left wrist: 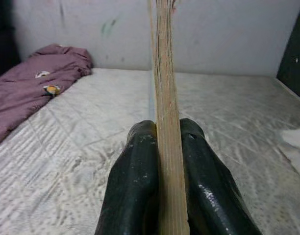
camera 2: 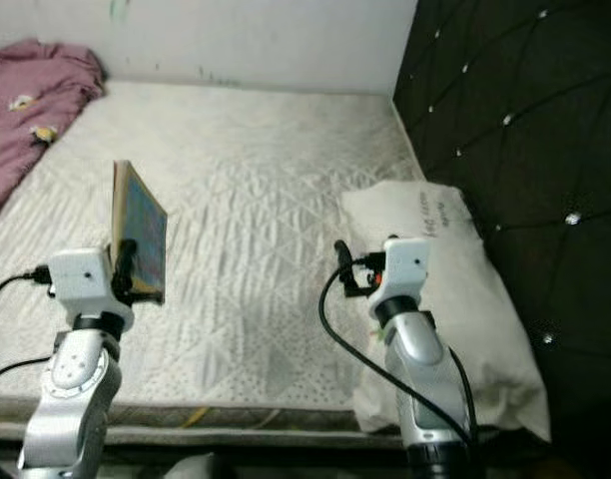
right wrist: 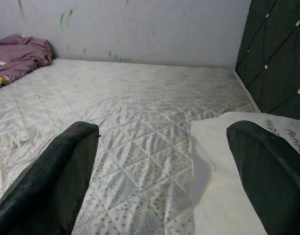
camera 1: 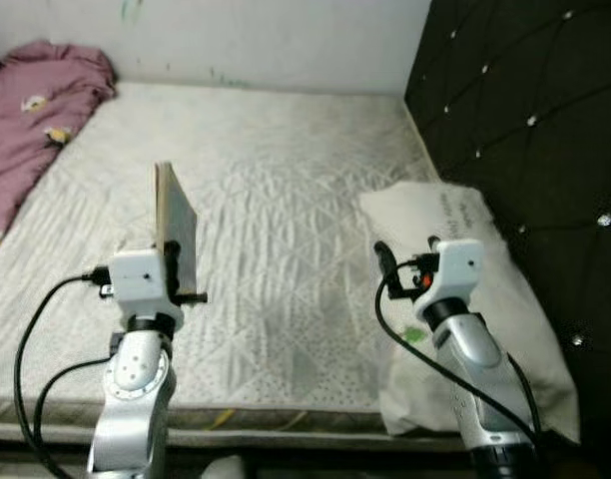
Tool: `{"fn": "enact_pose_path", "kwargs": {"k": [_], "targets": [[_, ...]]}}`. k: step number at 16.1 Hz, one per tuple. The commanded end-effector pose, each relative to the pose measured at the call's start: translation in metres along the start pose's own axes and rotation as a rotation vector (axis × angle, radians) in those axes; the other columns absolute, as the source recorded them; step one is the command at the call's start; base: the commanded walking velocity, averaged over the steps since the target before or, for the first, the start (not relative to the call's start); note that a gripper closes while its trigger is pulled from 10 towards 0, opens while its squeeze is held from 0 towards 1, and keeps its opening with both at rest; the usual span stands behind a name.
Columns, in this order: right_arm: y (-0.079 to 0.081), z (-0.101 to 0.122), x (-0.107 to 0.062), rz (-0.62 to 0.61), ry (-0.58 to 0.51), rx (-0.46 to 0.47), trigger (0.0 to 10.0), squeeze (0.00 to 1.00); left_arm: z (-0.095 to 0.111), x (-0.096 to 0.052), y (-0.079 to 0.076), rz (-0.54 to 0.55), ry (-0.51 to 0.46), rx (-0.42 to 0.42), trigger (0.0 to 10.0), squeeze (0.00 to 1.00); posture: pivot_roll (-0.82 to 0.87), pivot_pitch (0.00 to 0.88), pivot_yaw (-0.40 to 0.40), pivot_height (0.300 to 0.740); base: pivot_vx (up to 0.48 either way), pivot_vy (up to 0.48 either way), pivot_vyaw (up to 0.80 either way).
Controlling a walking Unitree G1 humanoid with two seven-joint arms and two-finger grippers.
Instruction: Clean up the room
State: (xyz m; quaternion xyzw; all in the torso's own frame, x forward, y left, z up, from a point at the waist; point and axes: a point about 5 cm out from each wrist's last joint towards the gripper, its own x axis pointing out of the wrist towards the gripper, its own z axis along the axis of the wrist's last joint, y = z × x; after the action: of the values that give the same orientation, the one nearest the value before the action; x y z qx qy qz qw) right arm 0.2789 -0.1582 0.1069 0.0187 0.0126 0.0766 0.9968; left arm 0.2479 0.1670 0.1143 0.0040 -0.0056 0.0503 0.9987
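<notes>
My left gripper (camera 1: 174, 267) is shut on a thin book (camera 1: 175, 226) held upright above the near edge of the mattress (camera 1: 286, 200). In the left wrist view the book's page edge (left wrist: 164, 98) stands pinched between both black fingers (left wrist: 135, 186). The book's coloured cover (camera 2: 144, 232) faces right. My right gripper (right wrist: 164, 161) is open, its fingers (right wrist: 57, 176) spread wide above the mattress beside the white pillow (camera 1: 455, 259). The right wrist (camera 1: 450, 274) hovers over the pillow's near left part.
A crumpled purple blanket (camera 1: 36, 110) lies at the mattress's far left corner. A black tufted headboard (camera 1: 525, 120) runs along the right side. A pale marked wall (camera 1: 236, 40) closes the far side. The mattress's front edge (camera 1: 286, 414) is just below the arms.
</notes>
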Motion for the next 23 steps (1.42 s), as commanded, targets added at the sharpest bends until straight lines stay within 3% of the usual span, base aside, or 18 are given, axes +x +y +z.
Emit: {"fn": "enact_pose_path", "kwargs": {"k": [1,5,12,19,21,23], "targets": [[-0.008,-0.002,-0.003,-0.035,0.010,-0.003,10.0,0.00,0.003,-0.003,-0.007,-0.033,-0.003,-0.013,10.0,0.00,-0.03,0.019,-0.012,0.740,0.000,0.000,0.00],[-0.011,-0.002,-0.007,-0.077,0.006,-0.005,10.0,0.00,-0.002,-0.008,-0.003,-0.023,0.008,-0.085,10.0,0.00,-0.03,0.028,-0.015,0.740,0.000,0.000,0.00],[-0.011,-0.003,-0.008,-0.100,-0.004,-0.002,10.0,0.00,-0.003,-0.008,-0.002,-0.029,0.014,-0.047,10.0,0.00,-0.02,0.004,-0.011,0.740,0.000,0.000,0.00],[-0.011,0.000,-0.005,-0.103,-0.021,0.005,10.0,0.00,0.003,-0.002,-0.001,0.015,-0.017,-0.010,10.0,0.00,-0.02,0.001,-0.010,0.669,0.000,0.000,0.00],[-0.013,0.003,-0.005,-0.124,-0.039,-0.018,10.0,0.00,0.002,-0.001,0.000,0.033,-0.012,-0.001,10.0,0.00,-0.02,0.002,-0.010,0.646,0.000,0.000,0.00],[-0.019,0.008,-0.004,-0.189,-0.068,-0.122,10.0,0.00,0.002,0.001,0.002,0.066,-0.004,0.018,10.0,0.00,-0.02,0.004,-0.012,0.646,0.000,0.000,0.00]]}}
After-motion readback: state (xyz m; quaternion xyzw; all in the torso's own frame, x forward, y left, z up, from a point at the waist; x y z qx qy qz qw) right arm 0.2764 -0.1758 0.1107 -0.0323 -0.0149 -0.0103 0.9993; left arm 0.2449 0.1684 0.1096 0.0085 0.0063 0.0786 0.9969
